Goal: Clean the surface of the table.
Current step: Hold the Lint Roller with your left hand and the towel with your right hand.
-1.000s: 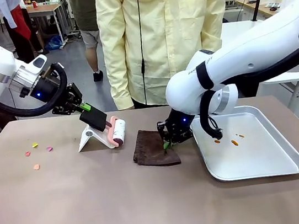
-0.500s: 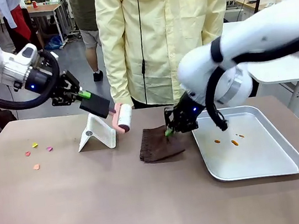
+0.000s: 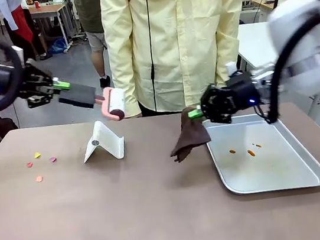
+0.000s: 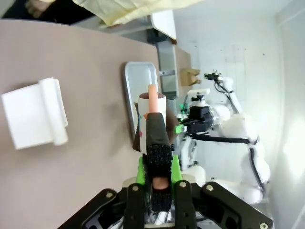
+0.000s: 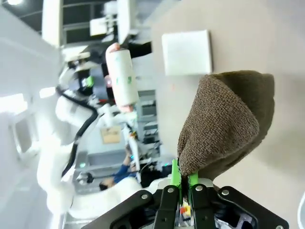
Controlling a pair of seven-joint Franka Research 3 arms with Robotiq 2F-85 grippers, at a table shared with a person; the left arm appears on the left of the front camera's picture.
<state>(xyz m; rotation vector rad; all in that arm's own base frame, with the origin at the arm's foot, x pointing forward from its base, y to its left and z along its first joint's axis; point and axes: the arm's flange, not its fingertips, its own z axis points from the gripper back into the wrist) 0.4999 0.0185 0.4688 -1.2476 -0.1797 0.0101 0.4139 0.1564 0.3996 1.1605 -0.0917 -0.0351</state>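
Observation:
The taupe table (image 3: 131, 213) carries a few small coloured scraps (image 3: 39, 179) at its left. My left gripper (image 3: 61, 86) is shut on the black handle of a lint roller (image 3: 113, 102), held in the air above the white stand (image 3: 103, 141). In the left wrist view the green pads (image 4: 140, 169) clamp the roller handle (image 4: 156, 138). My right gripper (image 3: 197, 113) is shut on a corner of a brown cloth (image 3: 189, 137), which hangs clear of the table beside the tray. The right wrist view has the cloth (image 5: 224, 119) draped from that gripper (image 5: 183, 180).
A silver tray (image 3: 299, 178) lies at the right with a few orange bits (image 3: 251, 152) in it. A person in a yellow shirt (image 3: 178, 40) stands at the far edge, between the arms. The near half of the table is bare.
The left arm lifted the lint roller off the white stand, up and leftward. The right arm raised the brown cloth off the table and drew it right, toward the tray.

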